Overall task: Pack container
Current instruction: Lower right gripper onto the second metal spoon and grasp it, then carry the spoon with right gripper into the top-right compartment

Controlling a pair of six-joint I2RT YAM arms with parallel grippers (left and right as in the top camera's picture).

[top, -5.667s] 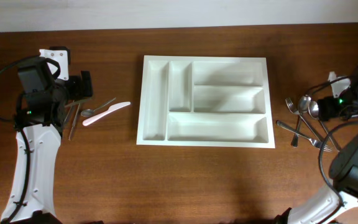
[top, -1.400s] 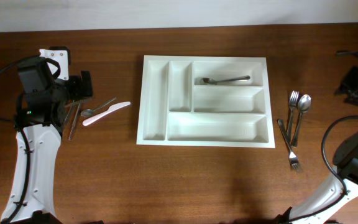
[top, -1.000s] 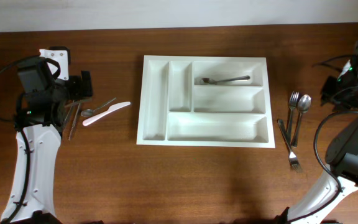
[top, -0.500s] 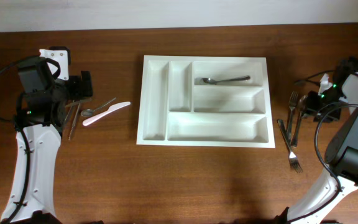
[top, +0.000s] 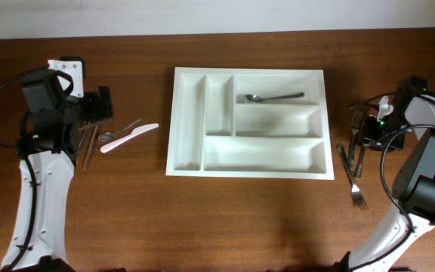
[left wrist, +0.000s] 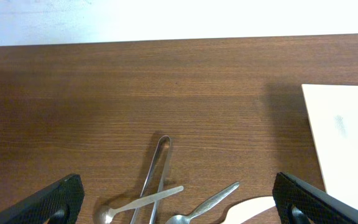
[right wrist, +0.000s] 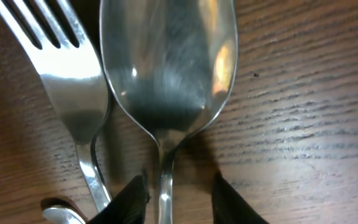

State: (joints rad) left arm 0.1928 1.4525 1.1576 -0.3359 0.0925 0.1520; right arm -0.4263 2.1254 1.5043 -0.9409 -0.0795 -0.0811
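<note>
The large white rectangular plastic cutlery tray (top: 263, 156) sits in the middle of the brown wooden counter (top: 202, 219). It has two narrow upright compartments on its left side and three long horizontal ones on its right. One slim steel spoon (top: 274, 97) lies in the top long compartment. Your right arm's fingers (right wrist: 134, 200) are down at the counter, to the right of the tray. They are a narrow way apart, one on each side of the neck of a large steel tablespoon (right wrist: 166, 62) lying flat on the wood. A slim gap shows, so they are not clamped. A steel fork (right wrist: 61, 74) lies just beside that tablespoon, and a second steel fork (top: 352, 178) lies near them. Your left arm's fingers (left wrist: 55, 198) hang above the counter's left side, well apart from the tray, spread wide and holding nothing. Under them lie thin metal tongs (left wrist: 155, 174), a small steel teaspoon (left wrist: 204, 205) and a pale pink plastic knife (top: 131, 137).
</note>
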